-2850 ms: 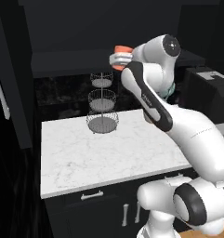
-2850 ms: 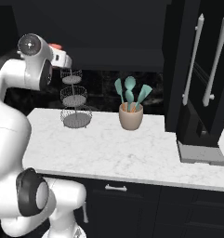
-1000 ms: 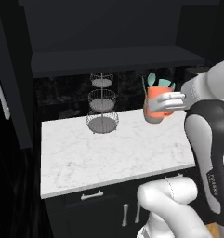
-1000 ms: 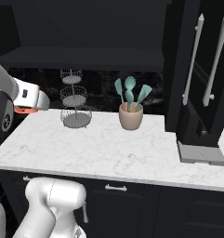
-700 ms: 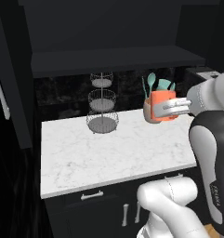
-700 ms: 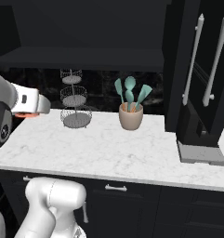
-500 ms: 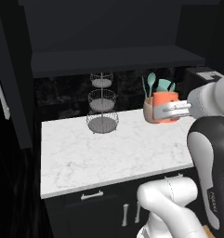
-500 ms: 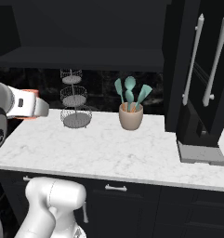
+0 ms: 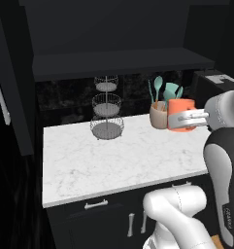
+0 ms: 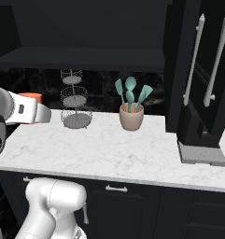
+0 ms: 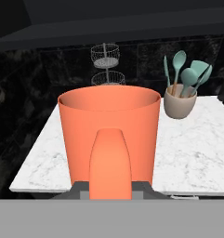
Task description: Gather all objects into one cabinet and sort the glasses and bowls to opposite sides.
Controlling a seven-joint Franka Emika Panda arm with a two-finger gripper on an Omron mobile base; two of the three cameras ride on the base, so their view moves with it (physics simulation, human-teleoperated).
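Hand (image 9: 190, 118) clamped on orange cup (image 9: 179, 115), cup upright, held in air in front of white marble counter (image 9: 113, 158), toward its left part. Tan utensil crock (image 10: 131, 116) with teal utensils well beyond cup, to the right. Three-tier wire basket stand (image 9: 107, 108) at counter's back, well apart.

A white marble counter (image 9: 113, 155) sits on black drawers (image 10: 146, 200), under a long dark shelf (image 9: 118, 62).
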